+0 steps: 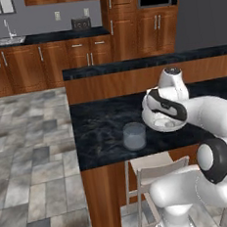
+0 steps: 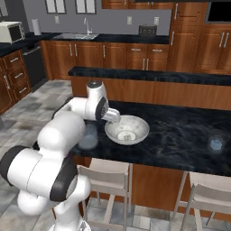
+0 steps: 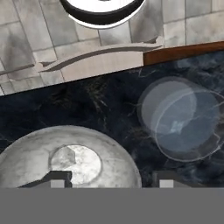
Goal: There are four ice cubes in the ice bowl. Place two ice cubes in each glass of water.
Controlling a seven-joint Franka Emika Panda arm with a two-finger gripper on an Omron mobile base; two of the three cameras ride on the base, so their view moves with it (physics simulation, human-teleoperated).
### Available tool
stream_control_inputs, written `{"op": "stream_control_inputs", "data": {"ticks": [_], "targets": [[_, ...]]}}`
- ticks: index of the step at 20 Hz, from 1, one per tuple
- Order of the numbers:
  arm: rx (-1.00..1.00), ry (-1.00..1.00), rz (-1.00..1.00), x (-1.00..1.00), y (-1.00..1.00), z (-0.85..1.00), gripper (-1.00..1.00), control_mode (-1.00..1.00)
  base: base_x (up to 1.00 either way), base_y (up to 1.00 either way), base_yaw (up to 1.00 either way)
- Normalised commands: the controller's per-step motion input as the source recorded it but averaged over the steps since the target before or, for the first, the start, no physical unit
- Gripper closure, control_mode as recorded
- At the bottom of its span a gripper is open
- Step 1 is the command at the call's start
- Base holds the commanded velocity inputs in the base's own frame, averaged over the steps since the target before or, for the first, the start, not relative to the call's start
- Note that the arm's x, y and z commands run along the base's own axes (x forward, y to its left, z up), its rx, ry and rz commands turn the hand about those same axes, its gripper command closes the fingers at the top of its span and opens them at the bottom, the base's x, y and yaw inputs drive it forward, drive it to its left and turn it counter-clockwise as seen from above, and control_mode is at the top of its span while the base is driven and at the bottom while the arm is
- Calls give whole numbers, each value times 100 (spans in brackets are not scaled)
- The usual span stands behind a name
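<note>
The speckled grey-white ice bowl [image 2: 135, 122] [image 1: 150, 118] [image 3: 26, 157] sits on the dark counter, and an ice cube [image 3: 65, 155] [image 2: 126, 135] lies on its bottom. A bluish glass of water [image 1: 135, 135] [image 3: 183, 116] stands just left of the bowl, with a small pale ice cube [image 3: 177, 127] inside it. My gripper [image 3: 111, 181] [image 2: 113, 118] hangs open over the gap between bowl and glass, with nothing between its fingertips [image 3: 59, 178]. A second glass of water [image 2: 216, 144] stands far to the right on the counter.
The dark marble counter [image 1: 97, 127] ends in a front edge close to the glass. Pale stools [image 1: 155, 168] [image 2: 106, 173] [image 3: 96, 54] stand below that edge. A raised wooden ledge [image 1: 131, 74] runs behind the bowl.
</note>
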Motion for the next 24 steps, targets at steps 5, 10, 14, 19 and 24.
{"op": "stream_control_inputs", "data": {"ticks": [5,10,14,19,24], "targets": [[-7,29,-1,-5,-57,-5,-100,-100,0,0,0],[-5,27,2,7,-56,-29,-100,-100,0,0,0],[0,6,-6,26,-43,-43,-100,-100,0,0,0],[0,3,-23,55,-1,-33,-100,-100,0,0,0],[0,13,-15,62,-5,-22,-100,-100,0,0,0]]}}
